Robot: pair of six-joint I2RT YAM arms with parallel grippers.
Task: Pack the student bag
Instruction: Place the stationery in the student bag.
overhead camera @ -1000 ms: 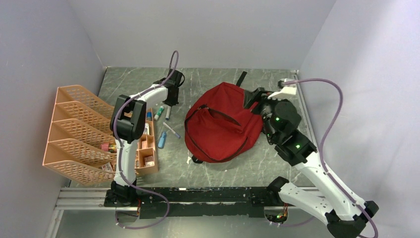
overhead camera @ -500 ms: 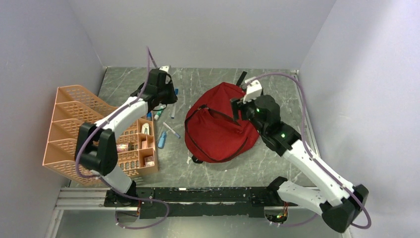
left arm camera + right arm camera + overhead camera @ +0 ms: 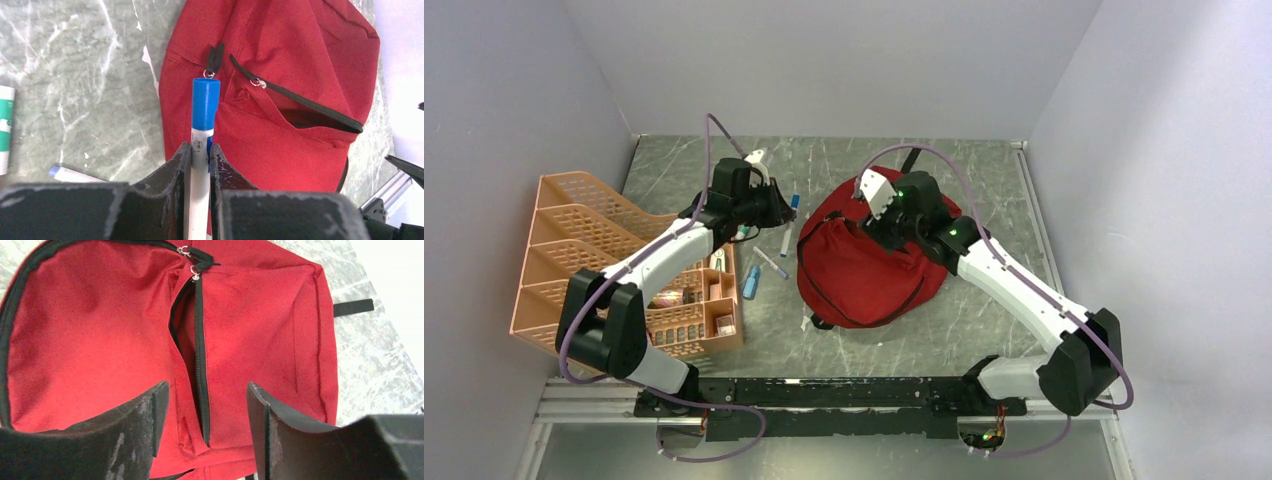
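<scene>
The red student bag (image 3: 864,270) lies flat in the middle of the table, its black-zippered front pocket partly open in the left wrist view (image 3: 310,117). My left gripper (image 3: 780,213) is shut on a white marker with a blue cap (image 3: 205,102). It holds the marker just left of the bag, cap towards the bag's zip pulls. My right gripper (image 3: 886,225) is open and empty above the bag's upper part. In the right wrist view its jaws (image 3: 207,387) straddle the pocket zipper of the bag (image 3: 90,330).
An orange mesh organiser (image 3: 584,260) stands at the left, with a small orange tray of items (image 3: 719,300) beside it. Another marker (image 3: 770,263), a blue item (image 3: 751,282) and a green-and-white tube (image 3: 5,125) lie between the organiser and the bag.
My left gripper has lifted the blue-capped marker and moved it right towards the bag. My right arm has swung left from the bag's right edge to over its top.
</scene>
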